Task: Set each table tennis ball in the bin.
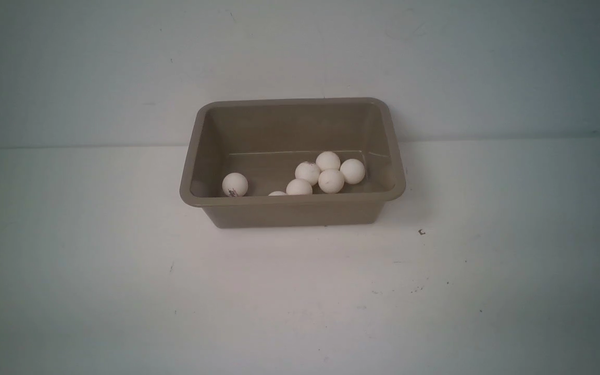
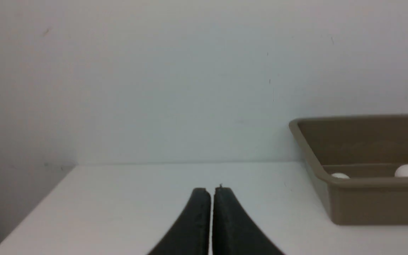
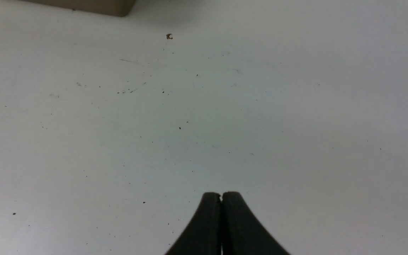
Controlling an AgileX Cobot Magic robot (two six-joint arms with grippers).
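Balls (image 1: 330, 180) inside bin (image 1: 292, 214)

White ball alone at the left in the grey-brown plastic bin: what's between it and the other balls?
Just bare bin floor, seen in the front view.

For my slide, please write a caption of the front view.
Table tennis balls lie inside the taupe bin.

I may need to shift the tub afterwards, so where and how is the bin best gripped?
Probably by the flared rim of the bin, midway along its left short side, pincer coming from above with one finger inside, one outside: the lip stands proud of the sloping wall, and the nearest ball leaves some room.
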